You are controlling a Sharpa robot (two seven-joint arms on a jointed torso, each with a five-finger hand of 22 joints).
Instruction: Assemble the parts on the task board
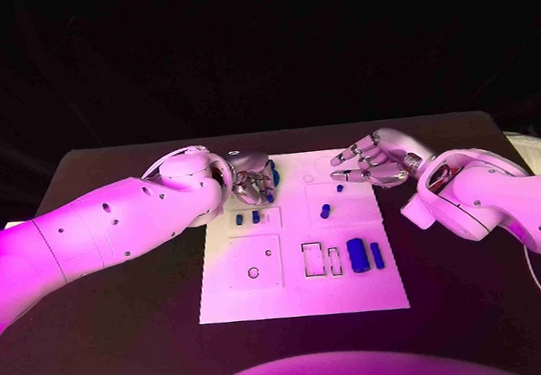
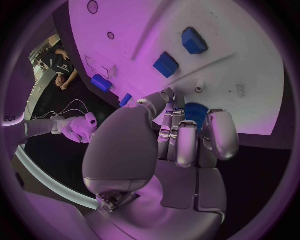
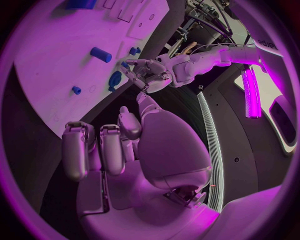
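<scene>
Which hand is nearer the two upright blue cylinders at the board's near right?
Right. The right hand hovers beyond the blue cylinders; the left hand is across the board.

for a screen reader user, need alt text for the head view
Two white robot arms reach over a white task board on a black table. The left robot hand holds a blue part at the board's far edge, the right robot hand hovers open, and more blue parts lie on the board.
</scene>
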